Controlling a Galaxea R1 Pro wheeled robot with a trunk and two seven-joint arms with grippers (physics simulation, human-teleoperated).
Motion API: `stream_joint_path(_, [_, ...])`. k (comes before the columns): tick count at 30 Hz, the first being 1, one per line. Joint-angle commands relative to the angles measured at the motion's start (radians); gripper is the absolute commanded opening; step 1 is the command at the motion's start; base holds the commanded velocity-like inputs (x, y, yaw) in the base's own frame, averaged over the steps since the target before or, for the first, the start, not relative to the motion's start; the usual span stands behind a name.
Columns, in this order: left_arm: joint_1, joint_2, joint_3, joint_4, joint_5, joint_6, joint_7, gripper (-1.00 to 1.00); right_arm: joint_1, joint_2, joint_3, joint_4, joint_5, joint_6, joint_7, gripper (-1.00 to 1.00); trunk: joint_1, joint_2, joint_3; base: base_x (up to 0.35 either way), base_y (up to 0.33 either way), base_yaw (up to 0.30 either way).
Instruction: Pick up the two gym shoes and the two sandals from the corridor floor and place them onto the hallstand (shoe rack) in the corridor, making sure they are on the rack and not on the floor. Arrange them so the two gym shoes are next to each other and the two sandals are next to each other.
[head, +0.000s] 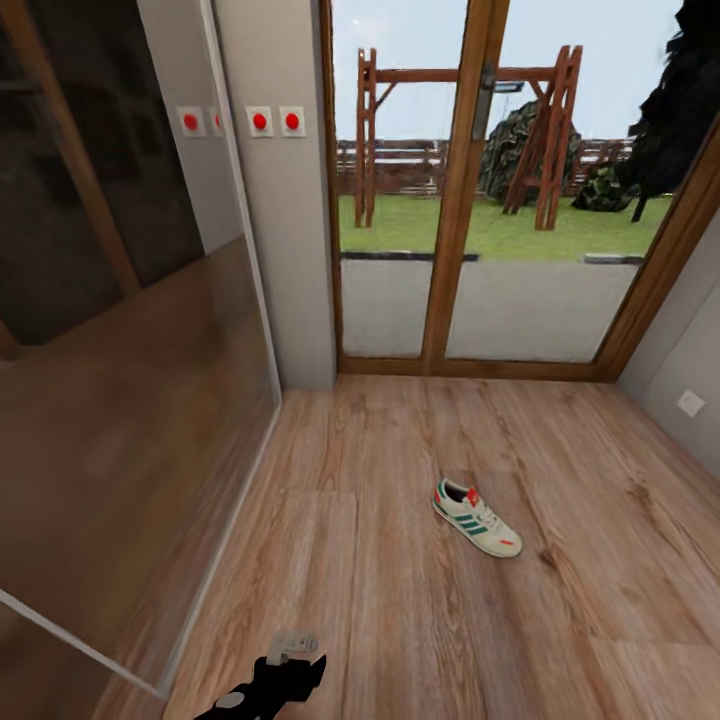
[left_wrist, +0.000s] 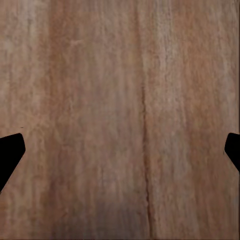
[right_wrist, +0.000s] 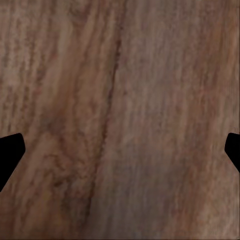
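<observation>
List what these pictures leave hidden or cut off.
- Left arm: head view, cut off by the bottom edge.
- Left gripper and right gripper: wrist views, fingers cut off by the side edges, only dark tips show over the corridor floor.
- Gym shoe: head view, too small to read its markings.

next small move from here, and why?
Probably roll the base forward toward the gym shoe. It lies alone on the corridor floor, well ahead of the left arm. Both wrist views show bare planks between wide-apart fingers, so both grippers are open and empty.
</observation>
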Motion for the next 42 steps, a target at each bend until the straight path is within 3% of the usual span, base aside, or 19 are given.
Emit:
stream_joint_path(1, [0.0,0.0,0.0,0.0,0.0,0.0,0.0,1.0,0.0,0.0,0.0,0.0,0.0,0.0,0.0,1.0,0.0,0.0,0.0,0.297,-0.17,0.0])
stream_joint_path(12, [0.0,0.0,0.0,0.0,0.0,0.0,0.0,1.0,0.0,0.0,0.0,0.0,0.0,0.0,0.0,1.0,0.0,0.0,0.0,0.14,-0.077,0.0])
stream_joint_path(42, [0.003,-0.002,0.0,0.0,0.0,0.0,0.002,1.0,0.0,0.003,-0.001,0.005,0.0,0.002,0.003,1.0,0.0,0.0,0.0,0.005,-0.003,0.0])
